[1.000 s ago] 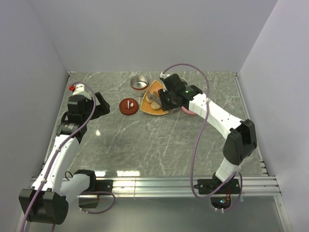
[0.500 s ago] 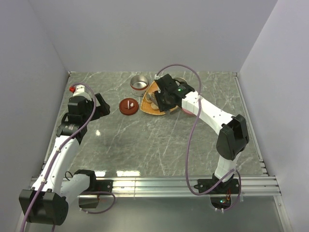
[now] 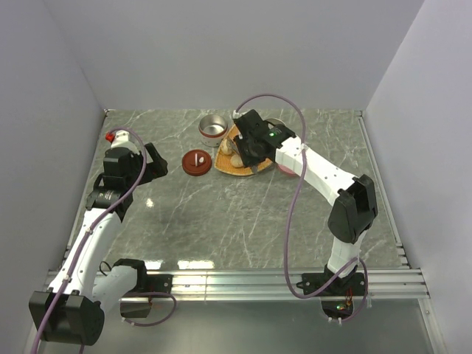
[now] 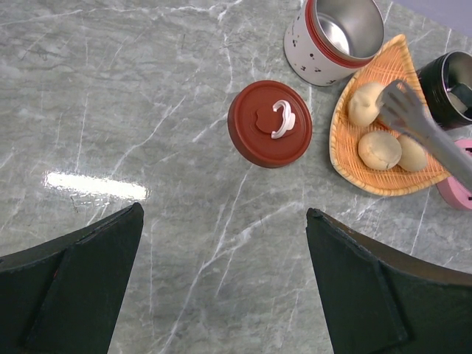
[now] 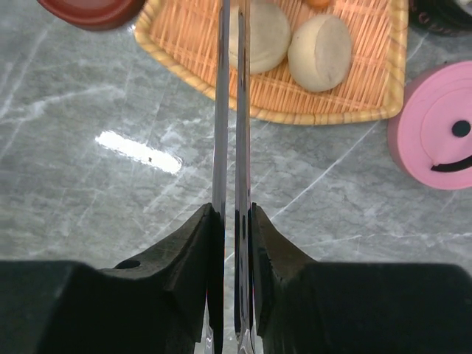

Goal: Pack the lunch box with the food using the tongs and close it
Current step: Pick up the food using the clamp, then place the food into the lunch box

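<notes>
The right gripper (image 5: 236,221) pinches the tongs (image 5: 231,110) — long axis straight ahead, over the beige buns (image 5: 319,51); the left gripper (image 4: 225,214) is spread, farther off.

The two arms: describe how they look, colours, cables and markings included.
Both the left arm and right arm have white links between bulky black joint housings. A mauve cable runs loosely along each. The right arm shows a small green light near its wrist; the left carries a red knob. The left fingers and right fingers are matt black wedges.
</notes>
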Controlling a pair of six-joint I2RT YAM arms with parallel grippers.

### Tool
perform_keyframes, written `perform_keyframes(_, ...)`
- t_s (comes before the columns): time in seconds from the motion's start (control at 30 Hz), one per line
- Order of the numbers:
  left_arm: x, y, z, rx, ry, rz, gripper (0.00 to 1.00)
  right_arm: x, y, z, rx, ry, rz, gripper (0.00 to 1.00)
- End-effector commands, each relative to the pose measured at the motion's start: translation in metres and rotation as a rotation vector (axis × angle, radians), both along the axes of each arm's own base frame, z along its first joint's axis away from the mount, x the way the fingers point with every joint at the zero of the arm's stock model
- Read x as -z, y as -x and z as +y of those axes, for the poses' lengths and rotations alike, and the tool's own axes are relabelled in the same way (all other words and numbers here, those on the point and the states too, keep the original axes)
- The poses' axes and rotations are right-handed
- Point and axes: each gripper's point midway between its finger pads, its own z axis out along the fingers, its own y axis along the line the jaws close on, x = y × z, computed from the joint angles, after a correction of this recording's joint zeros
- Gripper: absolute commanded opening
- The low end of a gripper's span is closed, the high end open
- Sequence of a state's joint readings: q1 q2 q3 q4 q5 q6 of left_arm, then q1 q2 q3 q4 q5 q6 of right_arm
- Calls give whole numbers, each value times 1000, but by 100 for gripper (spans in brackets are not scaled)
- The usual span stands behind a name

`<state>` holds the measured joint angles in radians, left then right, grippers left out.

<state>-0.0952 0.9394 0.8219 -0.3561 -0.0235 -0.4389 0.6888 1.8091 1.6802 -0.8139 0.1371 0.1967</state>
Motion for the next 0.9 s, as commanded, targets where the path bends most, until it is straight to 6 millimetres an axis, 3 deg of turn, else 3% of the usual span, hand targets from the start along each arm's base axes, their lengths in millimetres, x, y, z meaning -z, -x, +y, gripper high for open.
perform_keyframes(0.0, -11, -2, 0, 1, -3, -51, 99, -58, -11, 9, 2, -85, -122, 17)
perform_keyframes(0.2, -12, -2, 0, 1, -4, -54, 99, -100, -18, 17, -7, -147, -198, 17)
perform_keyframes(0.3, -13, -1, 1, 2, -9, -53, 99, -107, -28, 22, -12, -154, -232, 17)
perform_keyframes(0.5, -16, 0, 2, -1, -17, -55, 99, -105, -54, 39, -26, -149, -271, 17)
perform_keyframes(0.63, -17, 3, 4, -8, -21, -52, 99, -96, -69, 48, -27, -126, -267, 27)
perform_keyframes(0.87, -17, 6, 5, -14, -23, -54, 100, -96, -74, 46, -21, -104, -281, 32)
